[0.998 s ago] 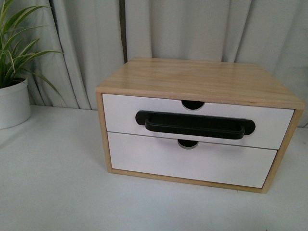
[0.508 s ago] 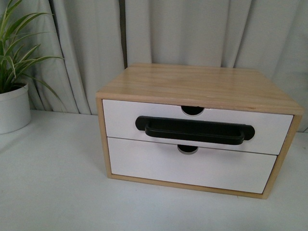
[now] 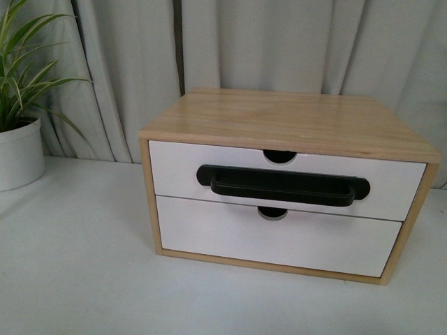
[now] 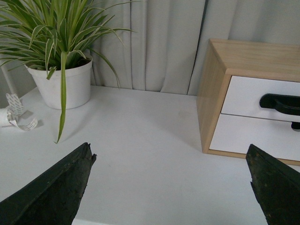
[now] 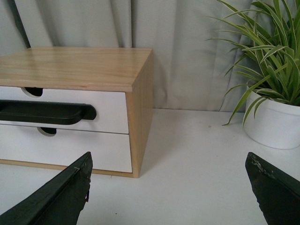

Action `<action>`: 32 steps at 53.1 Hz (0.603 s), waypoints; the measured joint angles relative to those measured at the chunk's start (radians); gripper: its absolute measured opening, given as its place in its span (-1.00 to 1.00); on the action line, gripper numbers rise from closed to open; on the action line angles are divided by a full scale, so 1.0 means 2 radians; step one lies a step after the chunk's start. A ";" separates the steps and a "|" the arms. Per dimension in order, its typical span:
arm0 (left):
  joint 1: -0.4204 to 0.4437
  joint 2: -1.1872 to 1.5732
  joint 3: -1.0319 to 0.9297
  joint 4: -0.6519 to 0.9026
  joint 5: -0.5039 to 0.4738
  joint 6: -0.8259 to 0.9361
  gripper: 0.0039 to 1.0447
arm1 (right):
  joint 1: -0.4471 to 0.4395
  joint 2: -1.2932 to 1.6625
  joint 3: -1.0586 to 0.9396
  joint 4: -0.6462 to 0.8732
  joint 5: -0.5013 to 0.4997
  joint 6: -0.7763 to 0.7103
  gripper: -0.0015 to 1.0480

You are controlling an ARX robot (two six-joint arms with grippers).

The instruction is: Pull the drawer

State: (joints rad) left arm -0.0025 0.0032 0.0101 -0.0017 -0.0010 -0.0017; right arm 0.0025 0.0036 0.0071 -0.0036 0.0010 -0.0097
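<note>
Low over the white table (image 3: 77, 279) with both arms, aimed forward. Left pincer (image 4: 168, 152): fingers spread wide, gripping nothing. Right pincer (image 5: 168, 159): same again, wide apart and empty. Well ahead of both, touching neither, a wooden cabinet (image 3: 293, 118) on the table. In its upper slot, the drawer (image 3: 174, 167), shut flush, white face turned toward the pincers, long axis running side to side. Across that face, a black handle (image 3: 283, 185), lying level along the same line. Farther off, beyond the left pincer, a potted plant (image 3: 17, 157). Behind everything, a grey curtain (image 3: 279, 42).
</note>
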 joint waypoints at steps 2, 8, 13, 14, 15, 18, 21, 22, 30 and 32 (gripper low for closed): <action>0.000 0.000 0.000 0.000 0.000 0.000 0.89 | 0.000 0.000 0.000 0.000 0.000 0.000 0.83; 0.000 0.000 0.000 0.000 0.000 0.000 0.89 | 0.000 0.000 0.000 0.000 0.000 0.000 0.83; 0.000 0.000 0.000 0.000 0.000 0.000 0.89 | 0.000 0.000 0.000 0.000 0.000 0.000 0.83; 0.000 0.000 0.000 0.000 0.000 0.000 0.89 | 0.000 0.000 0.000 0.000 0.000 0.000 0.83; 0.000 0.000 0.000 0.000 0.000 0.000 0.89 | 0.000 0.000 0.000 0.000 0.000 0.000 0.83; 0.000 0.000 0.000 0.000 0.000 0.000 0.89 | 0.000 0.000 0.000 0.000 0.000 0.000 0.83; -0.023 0.016 0.009 -0.026 -0.079 -0.016 0.89 | -0.001 0.001 0.000 -0.001 -0.002 0.001 0.83; -0.032 0.023 0.012 -0.035 -0.100 -0.022 0.89 | -0.005 0.005 0.003 -0.010 -0.017 0.002 0.83; -0.109 0.123 0.032 -0.033 -0.278 -0.051 0.89 | -0.016 0.107 0.045 -0.061 -0.124 -0.002 0.83; -0.110 0.141 0.038 -0.020 -0.275 -0.046 0.89 | -0.018 0.138 0.055 -0.052 -0.143 -0.008 0.83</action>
State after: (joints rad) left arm -0.2222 0.2844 0.0853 -0.0410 -0.5503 -0.0933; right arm -0.0326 0.2806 0.1165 -0.1070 -0.2855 -0.0250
